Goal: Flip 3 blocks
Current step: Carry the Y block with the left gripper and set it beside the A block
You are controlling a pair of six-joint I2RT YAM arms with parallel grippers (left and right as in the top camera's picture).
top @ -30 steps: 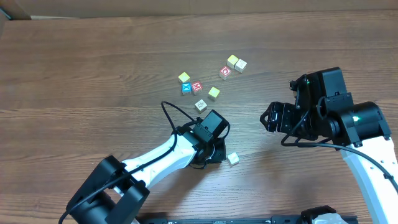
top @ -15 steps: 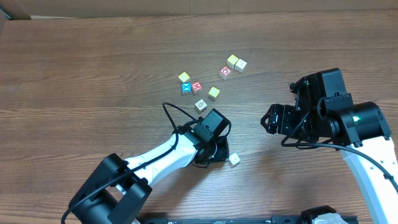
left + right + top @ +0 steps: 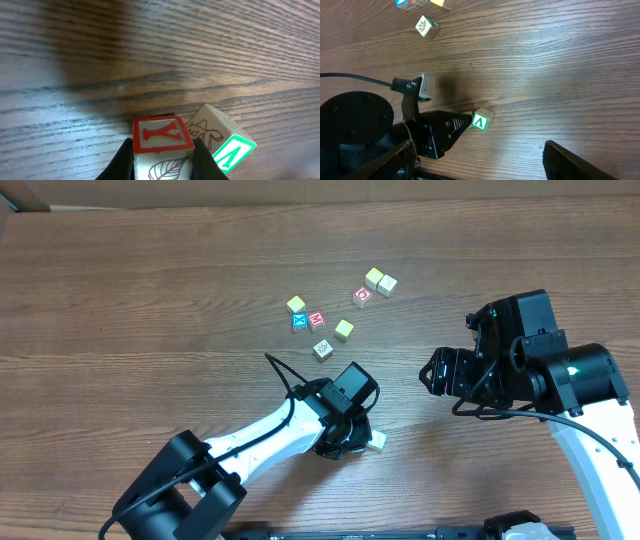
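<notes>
Pinching the red-Y block (image 3: 162, 134) at the lower centre of the wrist frame, the left end effector (image 3: 163, 162) would do best to roll it clear of the green-letter block (image 3: 222, 145) just beside it, releasing low over the surface (image 3: 150, 60). The right end effector (image 3: 437, 372) hung spread, holding nothing.

Matt dark wood-grain table (image 3: 150, 300); blocks (image 3: 220, 132) pale smooth wood w/ printed faces.
</notes>
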